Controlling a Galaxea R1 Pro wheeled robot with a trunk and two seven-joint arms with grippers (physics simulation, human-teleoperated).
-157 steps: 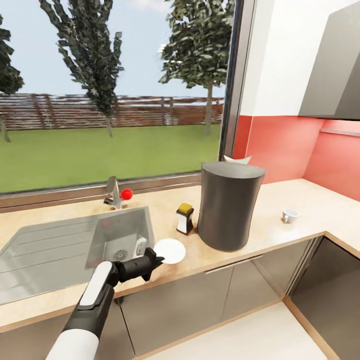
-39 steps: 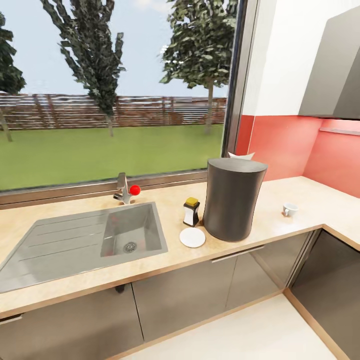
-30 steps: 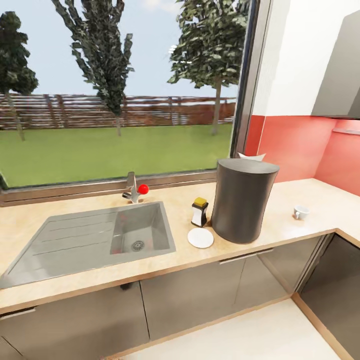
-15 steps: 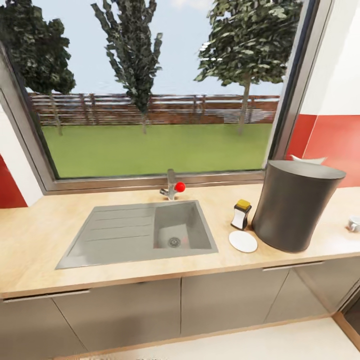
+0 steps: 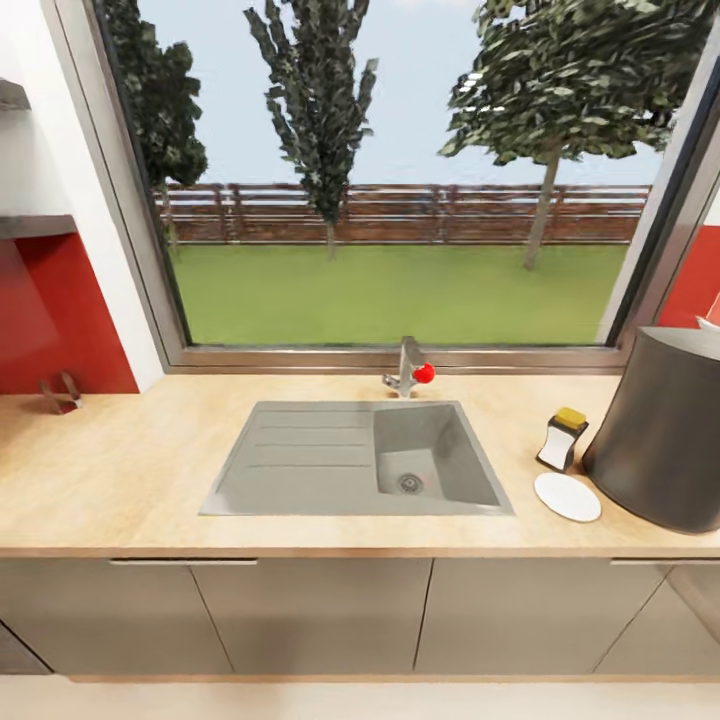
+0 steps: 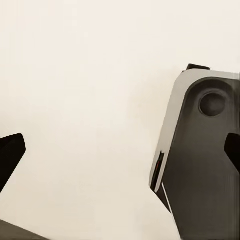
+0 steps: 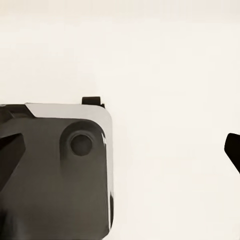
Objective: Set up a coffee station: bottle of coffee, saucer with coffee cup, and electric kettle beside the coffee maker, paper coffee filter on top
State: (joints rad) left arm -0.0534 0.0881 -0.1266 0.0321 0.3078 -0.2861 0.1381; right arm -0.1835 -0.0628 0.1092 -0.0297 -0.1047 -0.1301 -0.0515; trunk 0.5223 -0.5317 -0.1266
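Camera has swung left since the earlier frames, nothing on the counter itself has moved except the saucer; sink (image 5: 358,458) now sits mid-view, coffee maker (image 5: 664,440) pushed to the right edge, cup gone out of frame; bottle of coffee (image 5: 561,439) stands just left of the coffee maker, saucer (image 5: 567,496) flat on the countertop (image 5: 120,470) in front of the bottle, bare; white filter tip (image 5: 711,325) peeks over the coffee maker's top; left gripper (image 6: 120,150) and right gripper (image 7: 120,145) both spread wide, holding nothing, over pale floor beside the robot's base (image 6: 200,165); counter items well away from both.
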